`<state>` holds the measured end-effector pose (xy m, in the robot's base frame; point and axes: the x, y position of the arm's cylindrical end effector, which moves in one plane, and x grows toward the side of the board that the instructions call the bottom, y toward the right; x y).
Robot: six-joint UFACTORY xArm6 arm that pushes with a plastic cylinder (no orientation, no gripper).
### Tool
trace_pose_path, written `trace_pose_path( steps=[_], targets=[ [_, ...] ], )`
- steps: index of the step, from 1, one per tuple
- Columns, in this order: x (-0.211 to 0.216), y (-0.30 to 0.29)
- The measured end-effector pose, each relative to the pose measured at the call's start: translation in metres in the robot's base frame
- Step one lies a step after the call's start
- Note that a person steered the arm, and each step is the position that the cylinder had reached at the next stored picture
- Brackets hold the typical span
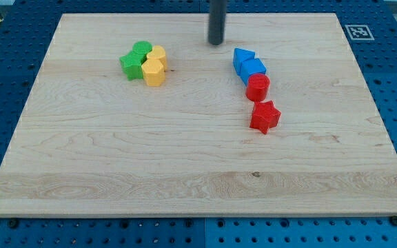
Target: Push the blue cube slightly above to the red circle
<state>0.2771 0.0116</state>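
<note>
The blue cube (253, 69) lies right of the board's centre, touching the red circle (258, 87) just below it. A blue triangular block (242, 56) touches the cube's upper left side. A red star (265, 116) lies below the red circle. My tip (216, 43) is near the view's top, up and to the left of the blue blocks, a short gap away from the blue triangular block.
A cluster at the upper left holds a green round block (142, 49), a green star (131, 65), a yellow heart-shaped block (158, 55) and a yellow hexagonal block (154, 71). The wooden board (185, 158) lies on a blue perforated table. A printed marker (358, 32) sits at the board's upper right corner.
</note>
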Motion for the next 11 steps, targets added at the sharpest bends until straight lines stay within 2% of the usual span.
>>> trace_pose_path(
  steps=[2,3,5,7,11],
  targets=[
    [0.062,-0.02],
    [0.064,-0.02],
    [0.095,0.008],
    [0.096,0.068],
    [0.093,0.063]
  ],
)
